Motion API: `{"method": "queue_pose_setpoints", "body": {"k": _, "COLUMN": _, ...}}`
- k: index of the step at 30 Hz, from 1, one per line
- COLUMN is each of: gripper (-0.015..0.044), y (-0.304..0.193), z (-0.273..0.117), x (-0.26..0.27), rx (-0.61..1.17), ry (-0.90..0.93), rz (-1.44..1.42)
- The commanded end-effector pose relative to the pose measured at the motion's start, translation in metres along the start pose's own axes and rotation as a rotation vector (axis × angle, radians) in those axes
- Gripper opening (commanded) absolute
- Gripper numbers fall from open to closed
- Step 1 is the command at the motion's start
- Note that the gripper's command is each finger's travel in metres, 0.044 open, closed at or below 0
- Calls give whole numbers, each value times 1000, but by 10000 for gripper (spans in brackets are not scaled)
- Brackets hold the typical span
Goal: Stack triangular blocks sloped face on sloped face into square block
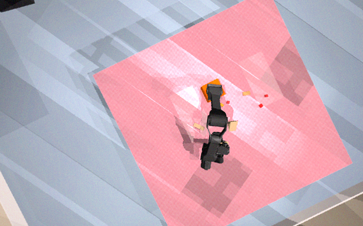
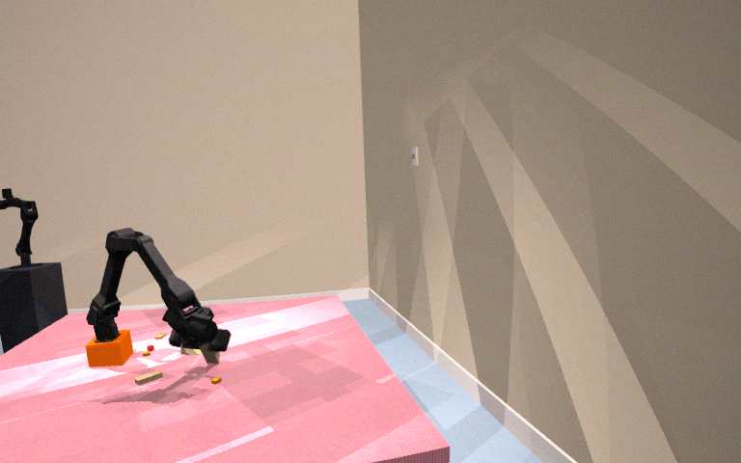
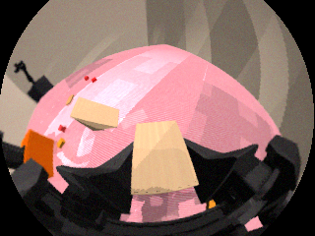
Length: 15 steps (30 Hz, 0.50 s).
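Triangular blocks [image 1: 232,125] [image 2: 191,349] [image 3: 95,112]: two, one held.

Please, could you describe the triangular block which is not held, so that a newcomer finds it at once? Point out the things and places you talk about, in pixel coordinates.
On the pink table [image 1: 306,134] [image 2: 327,436] [image 3: 167,64], find the arm's orange base [image 1: 217,81] [image 2: 106,353] [image 3: 39,149]. From above, the pale wooden block [image 1: 233,125] [image 2: 191,350] [image 3: 96,112] shows beside the arm's middle. Its twin is in the gripper [image 1: 223,148] [image 2: 209,346] [image 3: 159,159]; the other loose pieces are smaller.

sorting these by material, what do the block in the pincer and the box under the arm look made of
The block looks like pale wood, smooth and matt, judging by its faint grain.

The orange box looks like matt plastic or painted material; its even colour doesn't settle which.
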State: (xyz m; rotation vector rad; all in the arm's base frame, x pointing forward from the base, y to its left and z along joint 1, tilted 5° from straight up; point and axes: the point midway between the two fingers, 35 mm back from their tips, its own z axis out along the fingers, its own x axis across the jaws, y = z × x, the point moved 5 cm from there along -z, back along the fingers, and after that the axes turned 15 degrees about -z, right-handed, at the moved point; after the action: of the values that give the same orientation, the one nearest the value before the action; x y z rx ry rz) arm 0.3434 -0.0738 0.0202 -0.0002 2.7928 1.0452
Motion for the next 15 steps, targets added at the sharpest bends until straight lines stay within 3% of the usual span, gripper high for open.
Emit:
{"method": "queue_pose_setpoints", "body": {"k": 1, "gripper": 236, "y": 0, "z": 0, "x": 0, "rx": 3, "ry": 0, "rz": 0}}
{"method": "queue_pose_setpoints", "body": {"k": 9, "gripper": 440, "y": 0, "z": 0, "x": 0, "rx": 3, "ry": 0, "rz": 0}}
{"method": "queue_pose_setpoints", "body": {"k": 15, "gripper": 440, "y": 0, "z": 0, "x": 0, "rx": 3, "ry": 0, "rz": 0}}
